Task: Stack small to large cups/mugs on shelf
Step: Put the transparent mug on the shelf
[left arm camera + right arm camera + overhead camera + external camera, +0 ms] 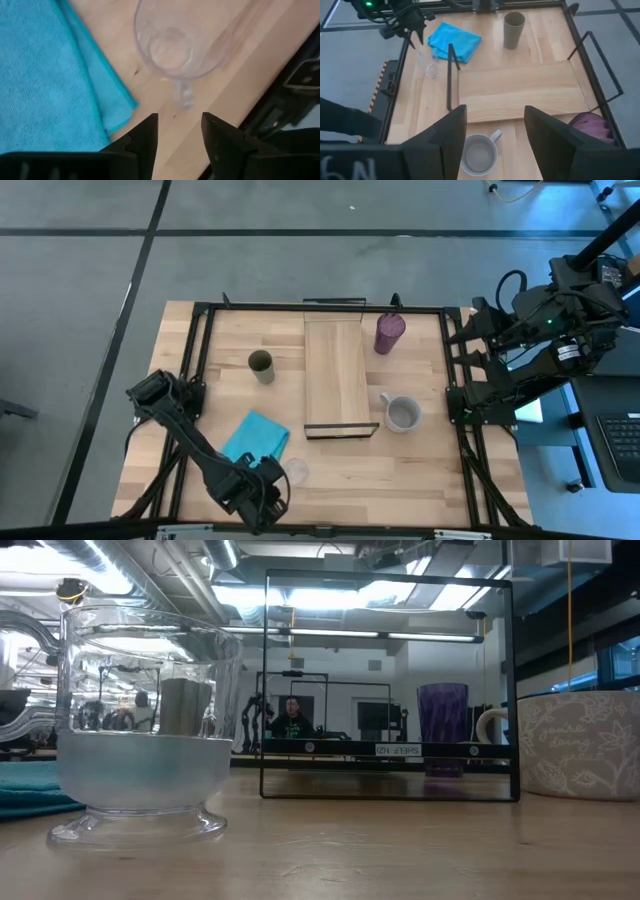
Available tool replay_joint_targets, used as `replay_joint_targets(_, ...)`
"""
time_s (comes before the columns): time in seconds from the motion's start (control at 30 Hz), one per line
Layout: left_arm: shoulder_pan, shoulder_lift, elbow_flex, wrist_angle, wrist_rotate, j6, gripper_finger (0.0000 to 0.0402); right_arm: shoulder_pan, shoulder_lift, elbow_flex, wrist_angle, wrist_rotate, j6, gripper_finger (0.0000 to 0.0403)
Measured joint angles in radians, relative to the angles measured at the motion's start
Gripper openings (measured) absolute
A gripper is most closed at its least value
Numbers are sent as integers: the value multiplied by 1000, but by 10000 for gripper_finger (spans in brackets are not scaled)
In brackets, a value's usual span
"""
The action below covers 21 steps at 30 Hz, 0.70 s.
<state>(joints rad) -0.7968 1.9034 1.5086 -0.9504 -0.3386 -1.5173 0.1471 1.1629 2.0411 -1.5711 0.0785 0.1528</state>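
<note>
Shelf [337, 376] lies lengthwise down the middle of the table [420, 470], a light-wood board with thin black edging, and its top is bare. 4 vessels stand around it, all off the board: the tall purple tumbler [389, 333] just beside its far right corner, the grey handled mug [402, 414] near its near right corner, the dark olive-brown cup [261, 366] to its left, and the tiny clear glass [297, 471] close to the table's front edge, just beside the turquoise cloth [256, 437]. The left gripper [268, 495] hovers low just left of the glass, its 2 fingers [145, 137] spread apart with nothing between them. The right gripper [495, 145] is held high off the table's right side, fingers parted and empty, looking down over the mug and shelf.
</note>
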Motion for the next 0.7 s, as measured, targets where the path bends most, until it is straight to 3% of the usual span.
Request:
replay_joint_targets(0.4, 3, 1, -55, 61, -72, 5, 145, 0, 0, 0, 0, 0, -6, 200)
replay_joint_targets(0.7, 4, 1, -125, 145, -71, 1, 149, 0, 0, 0, 0, 0, -12, 200)
